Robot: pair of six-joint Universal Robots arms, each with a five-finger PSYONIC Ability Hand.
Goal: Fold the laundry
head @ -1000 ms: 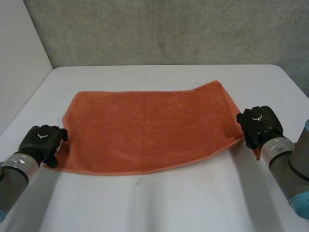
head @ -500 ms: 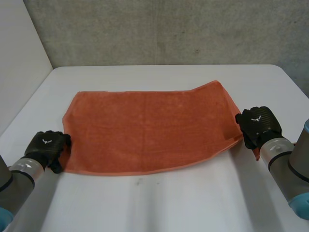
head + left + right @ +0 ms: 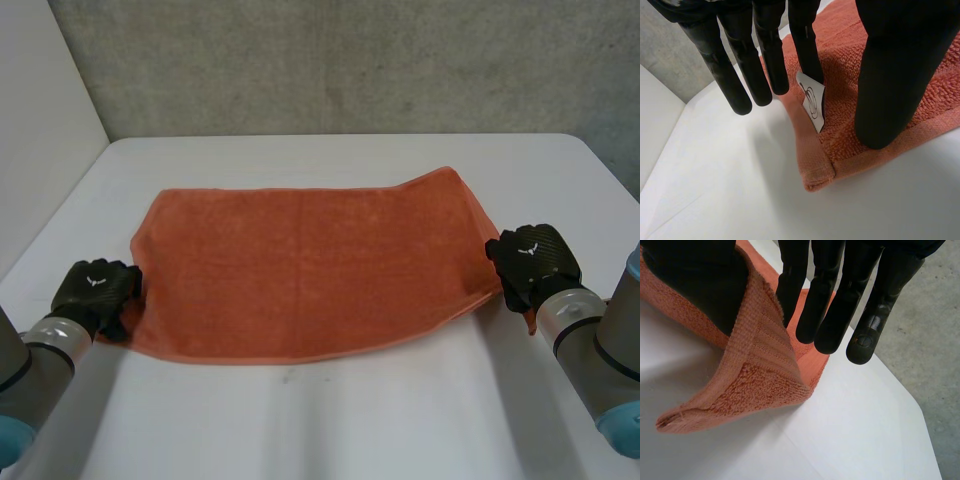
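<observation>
Towel point(image 3: 310, 265), orange, lay spread flat across the middle of the white table point(image 3: 330, 420), its long edges running side to side. You had the left hand point(image 3: 95, 290) at the near left corner. Its thumb point(image 3: 900, 75) was planted on the pile and its fingers point(image 3: 770, 55) were straight, just outside the edge beside a white care tag point(image 3: 811, 102). That corner lay flat and, by my reading, was not gripped. Your right hand point(image 3: 535, 262) held the near right corner point(image 3: 760, 385) raised, pinched between thumb and straight fingers.

The step in hand was judged to be taking both near corners for the first fold. Next you would need the left hand to close on its corner, then carry both corners to the far edge together. A grey wall point(image 3: 330, 60) rose behind the table. I judged that only the uneven grip stood in the way.
</observation>
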